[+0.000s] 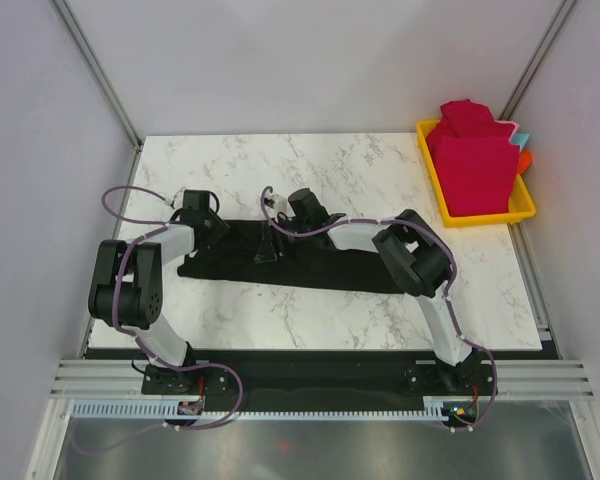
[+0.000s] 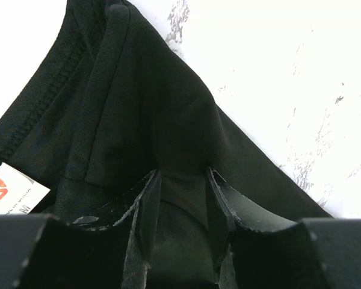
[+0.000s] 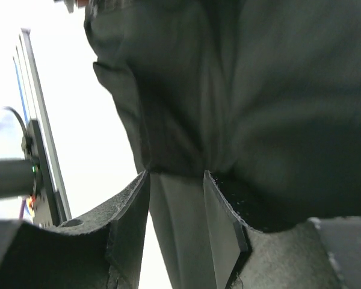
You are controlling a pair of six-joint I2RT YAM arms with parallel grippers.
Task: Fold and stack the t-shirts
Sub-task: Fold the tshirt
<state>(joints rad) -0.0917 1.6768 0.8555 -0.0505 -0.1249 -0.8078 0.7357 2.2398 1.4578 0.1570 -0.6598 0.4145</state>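
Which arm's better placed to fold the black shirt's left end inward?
Left, probably. The left pincer is part open over the black t-shirt at its left end, near the label. The right pincer is part open over cloth nearer mid-shirt.

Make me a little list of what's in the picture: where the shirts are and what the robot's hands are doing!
black shirt: lying in a long strip across the table
left gripper: part open over the shirt near its left end
right gripper: part open just over the shirt, holding nothing
red shirts: piled in the tray, far right
folding: not done yet
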